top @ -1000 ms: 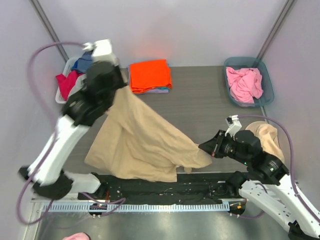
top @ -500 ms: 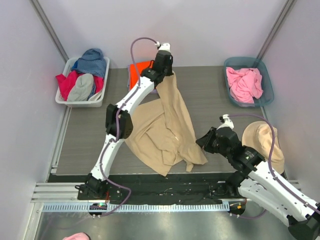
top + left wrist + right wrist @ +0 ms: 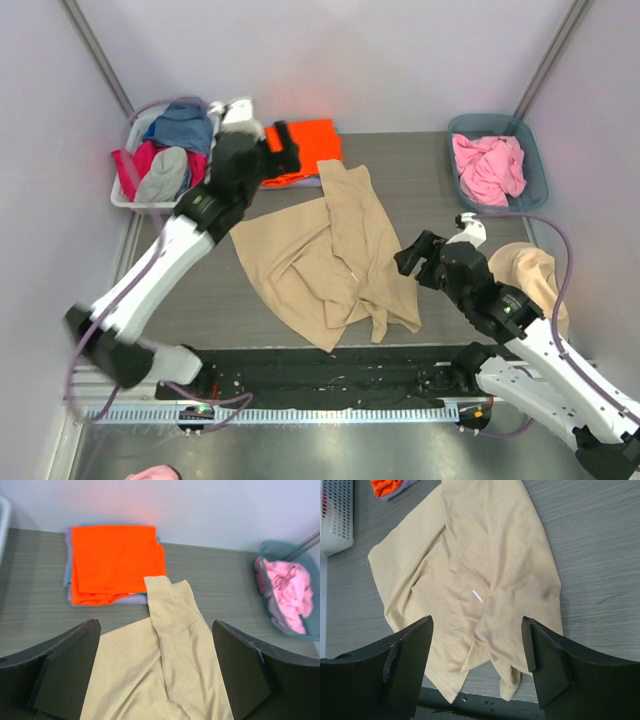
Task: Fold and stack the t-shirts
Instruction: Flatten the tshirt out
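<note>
Left pincer (image 3: 155, 626) and right pincer (image 3: 476, 624) both gape apart, empty. Tan shirt (image 3: 320, 255) lies rumpled on the surface (image 3: 420, 190), with the folded orange shirt (image 3: 305, 150) at its 11 o'clock. Best flatten it first, pulling opposite edges.

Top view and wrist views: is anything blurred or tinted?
Top view: the left arm is smeared by motion, the rest sharp. Left wrist view: the wall glows reddish above the orange shirt. Right wrist view: the tan shirt is sharp.

Tan shirt (image 3: 325, 250), bright orange folded shirt (image 3: 308, 145), pink shirt (image 3: 488, 168) in a teal bin (image 3: 536, 185), grey wood-grain table (image 3: 420, 170).
</note>
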Motion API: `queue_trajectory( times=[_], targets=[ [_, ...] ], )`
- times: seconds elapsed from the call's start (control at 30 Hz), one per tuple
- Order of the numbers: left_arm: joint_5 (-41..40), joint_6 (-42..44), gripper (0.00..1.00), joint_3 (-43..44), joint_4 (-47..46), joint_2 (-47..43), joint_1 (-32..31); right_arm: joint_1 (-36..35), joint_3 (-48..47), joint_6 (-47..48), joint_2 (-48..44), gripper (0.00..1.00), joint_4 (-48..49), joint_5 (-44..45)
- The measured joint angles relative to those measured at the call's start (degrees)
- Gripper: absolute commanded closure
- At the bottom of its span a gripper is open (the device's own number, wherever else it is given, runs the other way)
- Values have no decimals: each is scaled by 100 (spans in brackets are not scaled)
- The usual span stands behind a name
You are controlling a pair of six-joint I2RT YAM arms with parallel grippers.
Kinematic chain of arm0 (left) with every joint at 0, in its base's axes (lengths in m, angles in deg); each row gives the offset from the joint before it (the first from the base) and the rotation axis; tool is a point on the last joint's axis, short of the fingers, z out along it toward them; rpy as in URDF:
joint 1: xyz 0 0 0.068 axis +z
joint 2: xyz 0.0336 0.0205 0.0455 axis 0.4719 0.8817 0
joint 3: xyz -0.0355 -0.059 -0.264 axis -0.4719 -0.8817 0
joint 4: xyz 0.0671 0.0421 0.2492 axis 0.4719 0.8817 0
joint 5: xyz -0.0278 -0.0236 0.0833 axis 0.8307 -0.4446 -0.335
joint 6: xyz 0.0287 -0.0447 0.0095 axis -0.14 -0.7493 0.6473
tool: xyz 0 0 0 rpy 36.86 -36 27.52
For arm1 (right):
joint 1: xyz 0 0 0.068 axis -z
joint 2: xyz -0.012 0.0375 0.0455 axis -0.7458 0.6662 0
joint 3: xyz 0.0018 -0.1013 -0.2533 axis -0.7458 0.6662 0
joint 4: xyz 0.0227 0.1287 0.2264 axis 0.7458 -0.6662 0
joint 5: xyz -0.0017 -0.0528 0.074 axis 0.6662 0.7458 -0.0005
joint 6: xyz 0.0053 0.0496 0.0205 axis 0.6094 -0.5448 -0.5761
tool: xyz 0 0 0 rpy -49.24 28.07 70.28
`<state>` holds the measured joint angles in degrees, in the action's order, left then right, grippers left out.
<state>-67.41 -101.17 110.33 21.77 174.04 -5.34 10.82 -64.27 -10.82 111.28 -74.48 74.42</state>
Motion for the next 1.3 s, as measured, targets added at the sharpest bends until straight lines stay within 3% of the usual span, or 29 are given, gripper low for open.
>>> queue_trajectory(
  times=[0.1,0.2,0.27,0.47,0.67,1.07,1.2,1.3],
  targets=[
    [-343,-337,0,-1298,-151,-1488,-216,2,-323,260,417,20,-39,11],
    [-498,-748,0,-2406,-219,-2181,-573,2,-435,452,767,21,-24,-87],
    [-599,-1075,0,-3193,-46,-2212,-782,2,-437,540,951,21,-70,-195],
    [-745,-1755,0,-4446,634,-1803,-1163,2,-431,568,699,21,-111,-385],
    [-1161,-2044,0,-4465,728,-1633,-1167,2,-295,531,234,21,-164,-459],
    [-1414,-2037,3,-4356,691,-264,-1187,2,-168,527,133,21,-426,-560],
    [-1502,-2017,17,-4345,667,-2,-1187,2,-168,529,136,21,-424,-586],
    [-1558,-2013,34,-4343,634,149,-1187,2,-168,529,138,22,-424,-601]
  ],
)
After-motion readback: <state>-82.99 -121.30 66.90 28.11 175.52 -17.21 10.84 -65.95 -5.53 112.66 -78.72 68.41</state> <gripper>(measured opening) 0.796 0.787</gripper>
